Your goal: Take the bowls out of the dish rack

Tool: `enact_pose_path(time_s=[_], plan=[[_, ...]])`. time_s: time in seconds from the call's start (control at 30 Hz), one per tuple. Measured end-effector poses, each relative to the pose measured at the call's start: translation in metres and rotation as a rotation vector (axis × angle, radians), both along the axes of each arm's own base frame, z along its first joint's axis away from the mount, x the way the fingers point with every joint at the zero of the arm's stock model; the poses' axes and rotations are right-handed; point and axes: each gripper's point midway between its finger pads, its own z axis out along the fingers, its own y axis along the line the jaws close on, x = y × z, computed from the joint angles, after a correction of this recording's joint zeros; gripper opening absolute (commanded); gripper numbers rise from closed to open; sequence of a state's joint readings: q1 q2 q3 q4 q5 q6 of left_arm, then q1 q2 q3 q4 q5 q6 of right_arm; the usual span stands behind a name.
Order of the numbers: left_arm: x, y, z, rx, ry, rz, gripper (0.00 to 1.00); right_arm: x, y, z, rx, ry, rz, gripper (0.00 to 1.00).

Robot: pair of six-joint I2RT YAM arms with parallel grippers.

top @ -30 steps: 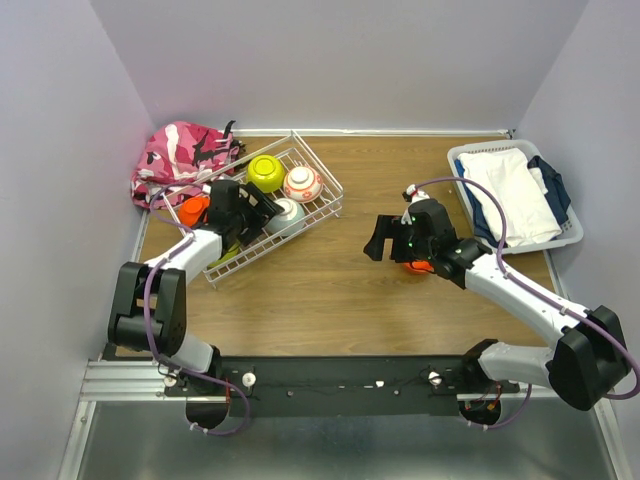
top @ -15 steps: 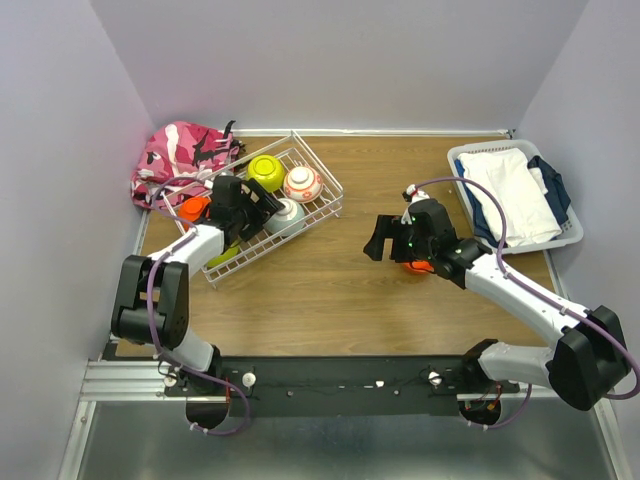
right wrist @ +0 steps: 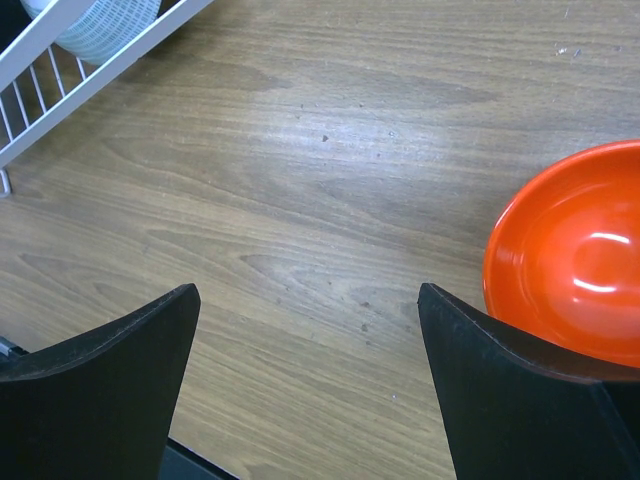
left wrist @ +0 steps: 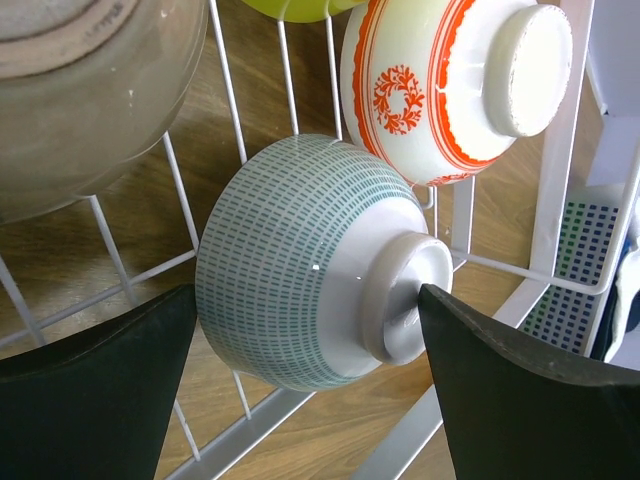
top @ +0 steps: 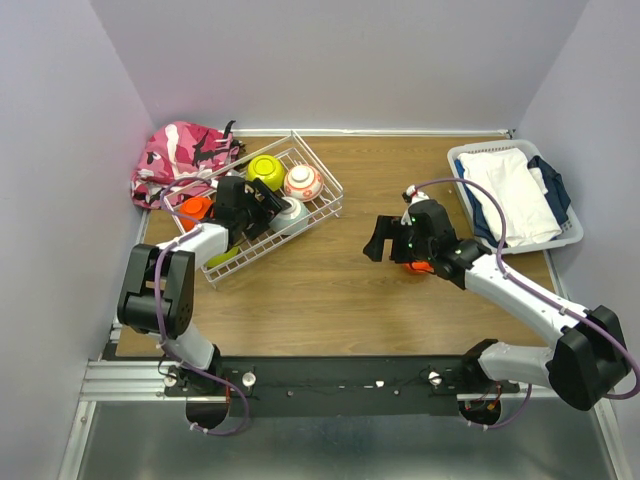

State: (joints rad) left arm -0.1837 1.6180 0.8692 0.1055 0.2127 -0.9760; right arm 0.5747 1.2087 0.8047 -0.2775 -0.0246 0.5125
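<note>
Left wrist view: the left gripper (left wrist: 305, 300) is presented to the pale teal bowl (left wrist: 300, 265), which lies on its side on the wires of the dish rack (left wrist: 228, 90), foot ring towards the right of that view. Step in hand, by my judgement: the reach for this bowl, with the grasp not yet made. Its fingers (left wrist: 100, 380) stand wide apart, one on each side of the bowl. The right-hand one is just beside the foot ring; contact cannot be determined. Nothing is held.

The next move would call for a little more advance, closing across the bowl, then a lift clear of the wires and of the white bowl with red pattern (left wrist: 440, 90) just beyond.

From above, a lime-green bowl (top: 265, 170) and an orange bowl (top: 195, 210) also sit in the rack.

Right gripper (right wrist: 308, 295): fingers fully parted, empty, over bare table (right wrist: 330, 180). A second orange bowl (right wrist: 575, 260) stands upright on the wood just beside it, outside the rack.
</note>
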Motion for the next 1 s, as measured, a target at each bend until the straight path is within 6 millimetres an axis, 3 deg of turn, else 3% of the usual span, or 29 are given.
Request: enact_pose_path(time_s=[0.17, 0.27, 0.4, 0.53, 0.8, 1.0], plan=[[0.001, -0.004, -0.001, -0.030, 0.006, -0.005, 0.97, -0.002, 0.000, -0.003, 0.002, 0.010, -0.002, 0.98], [0.001, -0.006, -0.001, -0.038, 0.006, -0.007, 0.90, -0.002, 0.000, -0.003, 0.006, 0.012, -0.002, 0.98], [0.001, -0.006, 0.001, -0.041, 0.006, -0.005, 0.72, -0.003, 0.000, -0.004, 0.006, 0.015, -0.002, 0.98], [-0.004, -0.002, 0.009, -0.046, 0.006, 0.010, 0.60, -0.003, 0.000, -0.003, 0.007, 0.015, -0.002, 0.98], [-0.014, 0.009, 0.022, 0.024, -0.015, 0.014, 0.49, -0.003, 0.001, -0.003, 0.010, 0.014, -0.002, 0.98], [-0.021, 0.017, 0.025, 0.086, -0.018, 0.005, 0.48, -0.003, 0.002, -0.001, 0.019, 0.014, 0.000, 0.98]])
